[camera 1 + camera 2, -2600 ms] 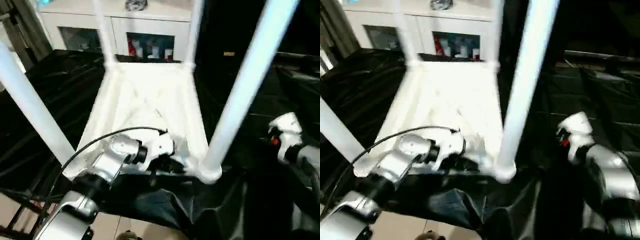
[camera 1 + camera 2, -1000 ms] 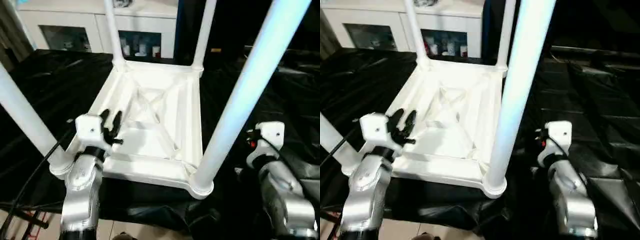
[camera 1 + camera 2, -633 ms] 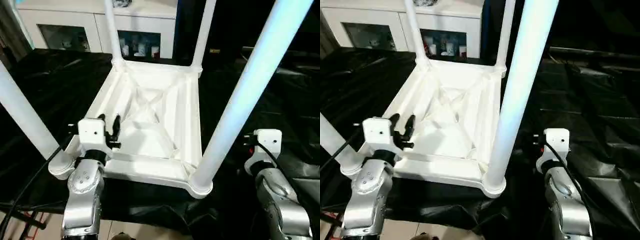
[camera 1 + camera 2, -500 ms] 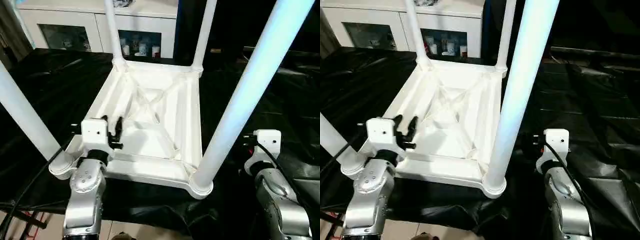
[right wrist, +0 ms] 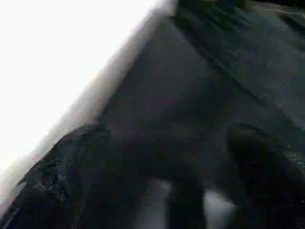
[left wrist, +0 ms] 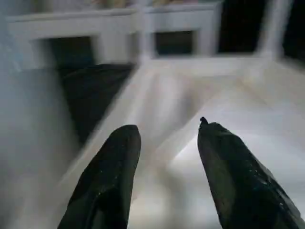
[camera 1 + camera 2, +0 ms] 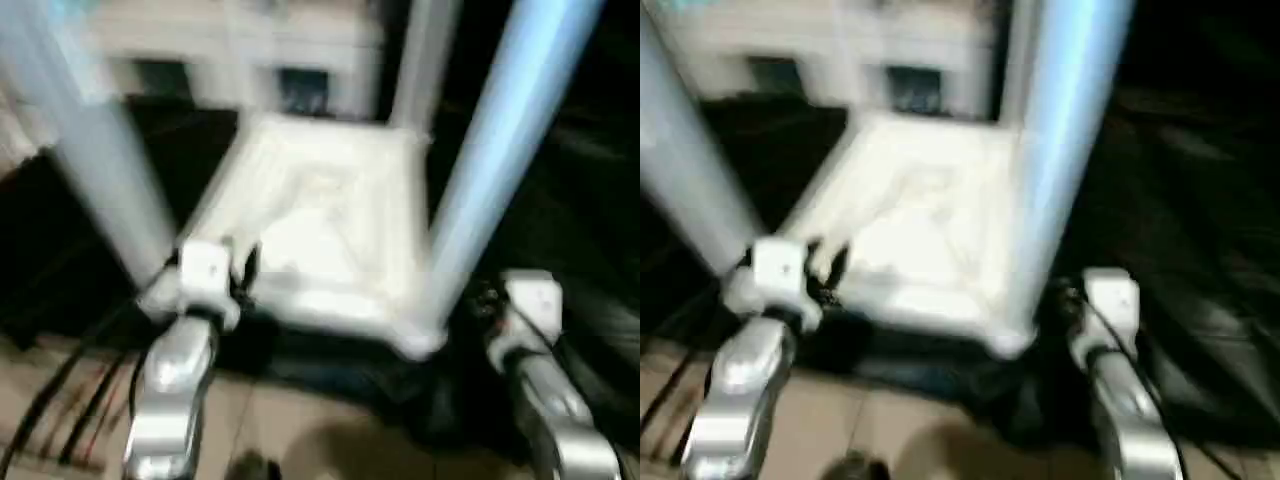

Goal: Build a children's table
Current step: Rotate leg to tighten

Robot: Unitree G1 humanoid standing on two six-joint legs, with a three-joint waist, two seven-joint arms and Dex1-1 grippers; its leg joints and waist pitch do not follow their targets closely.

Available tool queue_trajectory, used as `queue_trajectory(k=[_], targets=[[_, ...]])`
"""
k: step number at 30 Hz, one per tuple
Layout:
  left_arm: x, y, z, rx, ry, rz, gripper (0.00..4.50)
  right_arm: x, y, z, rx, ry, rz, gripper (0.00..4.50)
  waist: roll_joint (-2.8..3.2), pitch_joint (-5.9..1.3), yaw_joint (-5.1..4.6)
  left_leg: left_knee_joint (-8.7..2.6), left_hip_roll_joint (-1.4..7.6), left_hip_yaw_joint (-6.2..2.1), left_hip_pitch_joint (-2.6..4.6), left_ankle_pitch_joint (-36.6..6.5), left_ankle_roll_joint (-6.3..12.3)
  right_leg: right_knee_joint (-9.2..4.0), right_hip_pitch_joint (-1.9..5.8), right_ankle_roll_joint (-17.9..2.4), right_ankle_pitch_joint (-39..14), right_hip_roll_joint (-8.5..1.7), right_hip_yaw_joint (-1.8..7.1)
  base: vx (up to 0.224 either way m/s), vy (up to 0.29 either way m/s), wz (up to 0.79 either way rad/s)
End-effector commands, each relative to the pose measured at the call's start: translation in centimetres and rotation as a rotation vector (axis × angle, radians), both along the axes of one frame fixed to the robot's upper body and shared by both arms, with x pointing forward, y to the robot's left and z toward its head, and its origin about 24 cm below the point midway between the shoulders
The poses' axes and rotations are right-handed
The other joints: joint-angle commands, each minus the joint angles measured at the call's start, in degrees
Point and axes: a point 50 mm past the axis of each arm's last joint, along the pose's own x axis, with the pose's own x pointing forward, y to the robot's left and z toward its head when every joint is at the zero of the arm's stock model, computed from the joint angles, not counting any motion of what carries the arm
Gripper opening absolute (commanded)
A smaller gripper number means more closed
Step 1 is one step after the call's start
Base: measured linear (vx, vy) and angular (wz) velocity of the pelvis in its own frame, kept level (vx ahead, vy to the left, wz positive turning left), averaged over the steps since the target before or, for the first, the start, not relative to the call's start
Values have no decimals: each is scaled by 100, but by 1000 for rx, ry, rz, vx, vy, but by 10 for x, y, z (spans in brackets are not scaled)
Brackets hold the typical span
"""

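The children's table lies upside down on the black cloth, its ribbed white tabletop (image 7: 330, 200) facing up. White legs stand in its corner sockets: one at the near left (image 7: 95, 150), one at the near right (image 7: 495, 150), one at the far left, one at the far right (image 7: 420, 60). My left gripper (image 6: 167, 138) is open, its black fingers (image 6: 116, 162) held apart over the tabletop's near-left rim, beside the near-left leg. To the right of the near-right corner socket, my right gripper (image 5: 167, 157) is open over the black cloth, with nothing between its fingers (image 5: 78, 162).
The black-draped work table (image 7: 570, 200) carries the children's table and stretches off to the right. A white cabinet (image 7: 200, 40) stands behind it. Tan floor (image 7: 310, 430) and dark cables (image 7: 60, 400) show below the table's near edge.
The whole picture has shifted and blurred, so the camera has moved. Earlier, my left gripper drew back from inside the tabletop to its near-left rim. Both grippers have moved from where they were half a second ago.
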Motion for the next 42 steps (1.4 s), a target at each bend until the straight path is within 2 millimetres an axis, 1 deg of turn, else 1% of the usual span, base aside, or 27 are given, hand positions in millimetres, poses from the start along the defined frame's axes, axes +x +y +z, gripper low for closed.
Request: queue_trajectory(k=[1, 2, 3, 4, 5, 6, 7, 8, 9, 10, 11, 12, 13, 14, 15, 16, 18, 22, 23, 26, 28, 30, 32, 33, 35, 38, 42], targets=[[4, -6, 9, 17, -41, -50, 233, -6, -2, -5, 4, 31, -3, 450, -159, 64, 100, 2, -203, -574, 167, -563, -167, -1890, 108, -32, -3749, -590, 889, -83, 16, 23], [1, -8, 9, 22, -46, -78, 233, -8, -6, -8, 3, 50, -24, 450, -68, -32, 140, -222, -70, -572, 499, -857, -272, -1829, 1, -170, -3246, -568, 872, -118, 15, 34], [-1, -8, 10, 30, -50, -101, 233, -9, -9, -9, -6, 60, -39, 450, -37, -64, 58, -717, 139, -545, 795, -1513, -333, -1606, -57, -509, -1651, -272, 562, -118, 15, 34], [-2, -8, 9, 29, -45, -108, 233, -10, -10, -10, -9, 62, -42, 450, 25, -175, 10, -917, 211, -573, 814, -1693, -326, -1508, 24, -609, -893, -228, 447, -123, 36, 28], [-6, -7, 7, 22, -23, -140, 233, -12, -14, -11, -19, 68, -48, 450, 94, -253, -79, -1112, 308, -621, 780, -1652, -236, -1471, 158, -680, 323, -311, 339, -60, 79, -1], [-14, -6, 4, 1, 5, -181, 251, -15, -19, -12, -29, 73, -45, 450, 123, -283, -75, -1179, 333, -639, 775, -1605, -168, -1501, 202, -671, 679, -349, 293, -60, 79, -1], [-25, -3, 1, -18, 25, -210, 262, -20, -23, -11, -9, 68, -14, 450, 74, -268, -166, -1296, 278, -590, 625, -1577, -138, -1595, 325, -570, 1253, -432, 237, -22, 100, -12], [-25, -3, 1, -18, 25, -210, 262, -20, -23, -11, -9, 68, -14, 450, 96, -271, -172, -1304, 275, -579, 642, -1605, -143, -1623, 315, -535, 1340, -450, 239, 3, 98, -9], [-29, -1, 0, -20, 28, -213, 267, -21, -24, -11, 7, 63, 7, 450, 79, -257, -234, -1317, 249, -531, 667, -1700, -155, -1695, 291, -478, 1358, -459, 262, 3, 98, -9], [-41, 8, -1, 5, 26, -159, 273, -26, -29, -8, 41, 61, 67, 450, 30, -251, -266, -1322, 236, -516, 649, -1716, -127, -1717, 321, -470, 1375, -477, 270, 11, 81, -4], [-41, 9, -1, 3, 26, -154, 286, -26, -29, -8, 43, 63, 73, 450, 29, -237, -304, -1330, 234, -506, 600, -1577, -44, -1755, 366, -420, 1438, -517, 276, 24, 65, -8], [-46, 12, -1, -7, 26, -127, 286, -28, -31, -8, 56, 69, 111, 450, -19, -224, -325, -1327, 219, -466, 602, -1495, -2, -1786, 359, -388, 1448, -501, 273, 24, 65, -8], [-50, 17, -2, -17, 29, -88, 304, -31, -33, -7, 65, 79, 158, 450, -8, -260, -367, -1318, 211, -444, 587, -1157, 83, -1784, 392, -363, 1718, -517, 248, 0, 0, 0], [-54, 31, -4, -12, 41, 53, 309, -39, -42, -5, 46, 112, 271, 450, -58, -222, -407, -1325, 215, -428, 596, -1182, 112, -1813, 363, -370, 1717, -506, 251, 0, 0, 0], [-54, 31, -4, -12, 41, 53, 316, -39, -42, -5, 46, 112, 271, 450, -45, -197, -427, -1337, 248, -445, 589, -1314, 152, -1836, 405, -397, 1661, -527, 242, 0, 0, 0], [-54, 47, -4, -4, 37, 202, 325, -48, -52, 3, 36, 144, 387, 450, -64, -195, -445, -1320, 227, -410, 620, -1436, 197, -1872, 393, -429, 1550, -513, 247, 0, 0, 0], [-50, 52, -3, -14, 21, 250, 343, -52, -52, 8, 55, 150, 456, 450, -84, -166, -428, -1306, 205, -390, 617, -1450, 273, -1923, 373, -412, 1331, -534, 274, 0, 0, 0], [-37, 59, 5, 18, 0, 277, 367, -63, -32, 21, 132, 184, 723, 450, -73, -119, -419, -1359, 237, -419, 628, -1588, 206, -1976, 326, -469, 666, -543, 281, 0, 0, 0], [-31, 57, 7, 33, -1, 269, 379, -65, -22, 24, 146, 195, 814, 450, -142, -94, -415, -1369, 239, -423, 647, -1745, 182, -2000, 325, -409, 434, -528, 280, 0, 0, 0], [-21, 53, 10, 58, 1, 281, 389, -65, -8, 25, 183, 208, 935, 450, -126, -75, -406, -1396, 236, -424, 674, -1857, 78, -2040, 303, -455, -92, -588, 291, 0, 0, 0], [-7, 47, 13, 68, -9, 287, 421, -55, 11, 20, 212, 195, 1006, 450, -183, -83, -431, -1413, 225, -418, 659, -1810, 11, -2036, 317, -506, -165, -583, 270, 0, 0, 0], [-5, 46, 14, 78, -12, 287, 433, -52, 15, 18, 212, 188, 1012, 450, -199, -116, -436, -1401, 235, -401, 685, -1618, -14, -2016, 297, -567, 86, -589, 271, 0, 0, 0], [2, 44, 15, 74, -13, 316, 445, -43, 23, 16, 230, 167, 1005, 450, -263, -149, -446, -1388, 234, -380, 663, -1340, 28, -1964, 327, -624, 589, -577, 254, 0, 0, 0], [4, 44, 15, 73, -14, 321, 445, -41, 23, 15, 225, 158, 992, 450, -244, -173, -437, -1363, 232, -374, 676, -1140, 63, -1921, 326, -680, 990, -569, 246, 0, 0, 0], [15, 46, 16, 72, -12, 343, 445, -24, 22, 14, 201, 92, 873, 450, -277, -205, -427, -1311, 220, -350, 673, -711, 175, -1849, 328, -735, 1792, -553, 230, 0, 0, 0], [19, 48, 17, 73, -15, 354, 445, -17, 20, 14, 204, 66, 806, 450, -302, -204, -422, -1314, 215, -337, 674, -714, 168, -1839, 348, -780, 1871, -565, 224, 0, 0, 0], [25, 47, 16, 68, -7, 333, 445, -6, 12, 14, 169, 28, 688, 450, -272, -200, -395, -1335, 224, -325, 689, -888, 82, -1852, 336, -755, 1710, -565, 234, 0, 0, 0]])
